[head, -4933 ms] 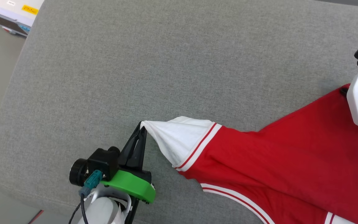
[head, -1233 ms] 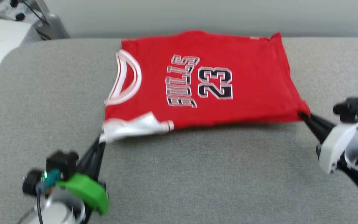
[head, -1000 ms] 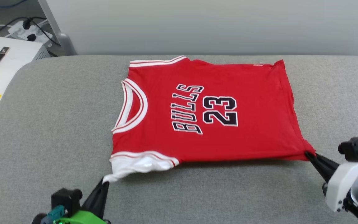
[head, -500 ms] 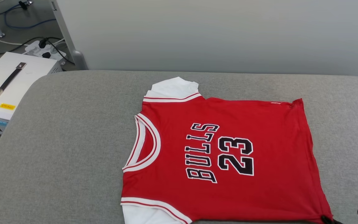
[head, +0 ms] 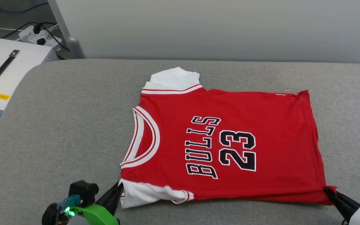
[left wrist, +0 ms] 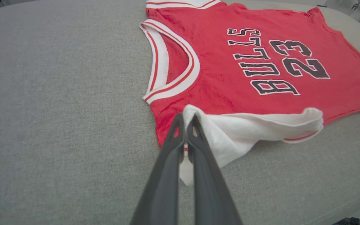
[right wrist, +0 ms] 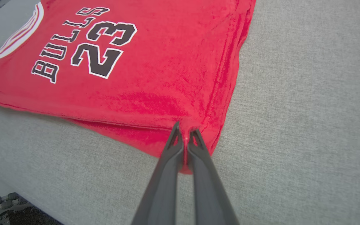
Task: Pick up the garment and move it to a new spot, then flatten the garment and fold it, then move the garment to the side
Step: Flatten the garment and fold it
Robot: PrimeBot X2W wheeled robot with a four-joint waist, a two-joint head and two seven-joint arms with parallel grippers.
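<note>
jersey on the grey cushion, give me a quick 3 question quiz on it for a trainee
1. True or false: the left gripper is shut on the near white sleeve of the jersey.
2. Which part of the jersey does the right gripper pinch? A) the collar B) a bottom hem corner C) the far sleeve
3. Fill in: the number printed beside the BULLS lettering is ___.

Key: 1 true; 2 B; 3 23.
</note>
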